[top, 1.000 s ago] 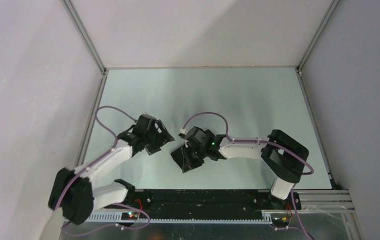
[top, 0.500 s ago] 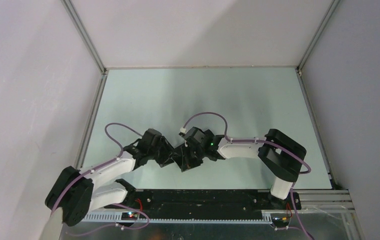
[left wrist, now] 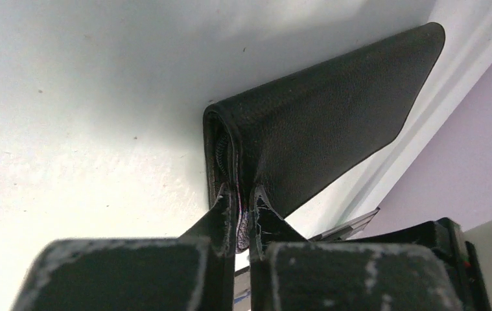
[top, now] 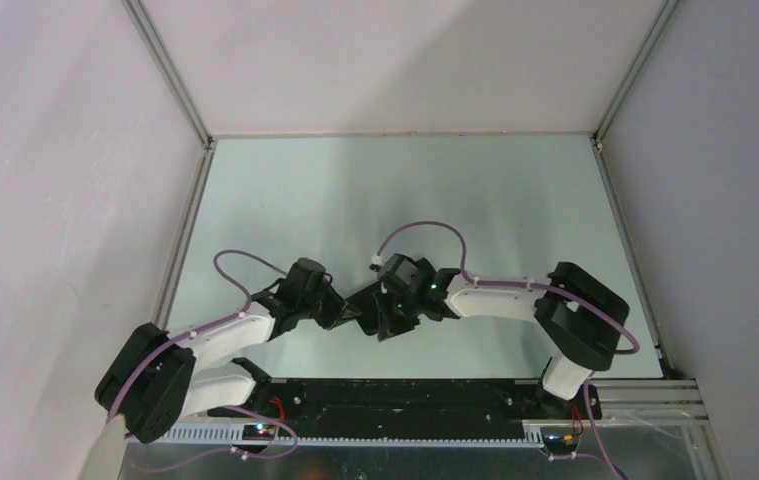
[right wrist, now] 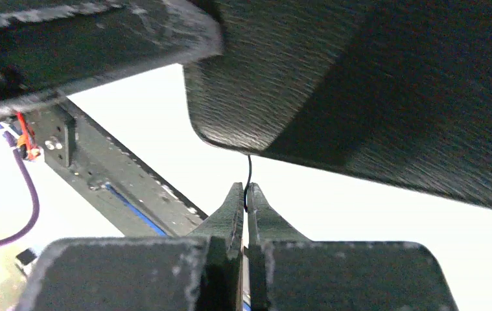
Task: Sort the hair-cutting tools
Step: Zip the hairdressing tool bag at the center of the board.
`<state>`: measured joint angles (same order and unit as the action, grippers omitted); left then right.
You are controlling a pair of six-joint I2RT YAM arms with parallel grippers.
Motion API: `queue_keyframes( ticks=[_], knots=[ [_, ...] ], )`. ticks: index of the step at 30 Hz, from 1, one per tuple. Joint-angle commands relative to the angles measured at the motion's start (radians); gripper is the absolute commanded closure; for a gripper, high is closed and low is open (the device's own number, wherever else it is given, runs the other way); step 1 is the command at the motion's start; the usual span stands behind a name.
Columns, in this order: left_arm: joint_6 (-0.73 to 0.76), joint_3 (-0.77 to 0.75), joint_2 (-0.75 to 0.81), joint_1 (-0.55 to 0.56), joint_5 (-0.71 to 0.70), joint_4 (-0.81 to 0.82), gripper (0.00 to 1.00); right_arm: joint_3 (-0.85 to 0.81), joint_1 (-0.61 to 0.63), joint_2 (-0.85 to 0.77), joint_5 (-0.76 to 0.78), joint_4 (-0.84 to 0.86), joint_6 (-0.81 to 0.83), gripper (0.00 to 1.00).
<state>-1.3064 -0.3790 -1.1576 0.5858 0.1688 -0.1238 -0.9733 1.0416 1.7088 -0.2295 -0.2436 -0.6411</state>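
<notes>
Near edge of the surface [top: 405,190], top view: I see the case [top: 373,306] held between left pincer [top: 351,316] and right pincer [top: 387,322].
Left wrist: pincer clamped on the case's zip edge.
Right wrist: pincer pinching a thin black cord [right wrist: 249,173] just below the case.
Hair-cutting tools: hidden, I cannot tell where.

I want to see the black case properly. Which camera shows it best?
The left wrist view: most of the black case shows there, its near edge pinched by the left gripper. The right wrist view is so close that it crops the case. The top view shows only a small dark bit.
</notes>
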Motion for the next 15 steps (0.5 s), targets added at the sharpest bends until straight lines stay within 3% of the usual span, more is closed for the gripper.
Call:
queue_keyframes(
  ticks=[1,12,15],
  knots=[
    [0.062,-0.004,-0.027,-0.023,-0.049,-0.068,1.0,0.087,-0.093,-0.134,0.084,-0.122,0.056,1.0],
    [0.245,-0.056,-0.043,-0.124,-0.02,-0.161,1.0,0.281,-0.548,-0.351,0.042,-0.152,0.163,1.0],
    [0.353,-0.143,-0.113,-0.163,-0.006,-0.205,1.0,0.283,-0.565,-0.373,0.007,-0.134,0.192,1.0]
  ],
)
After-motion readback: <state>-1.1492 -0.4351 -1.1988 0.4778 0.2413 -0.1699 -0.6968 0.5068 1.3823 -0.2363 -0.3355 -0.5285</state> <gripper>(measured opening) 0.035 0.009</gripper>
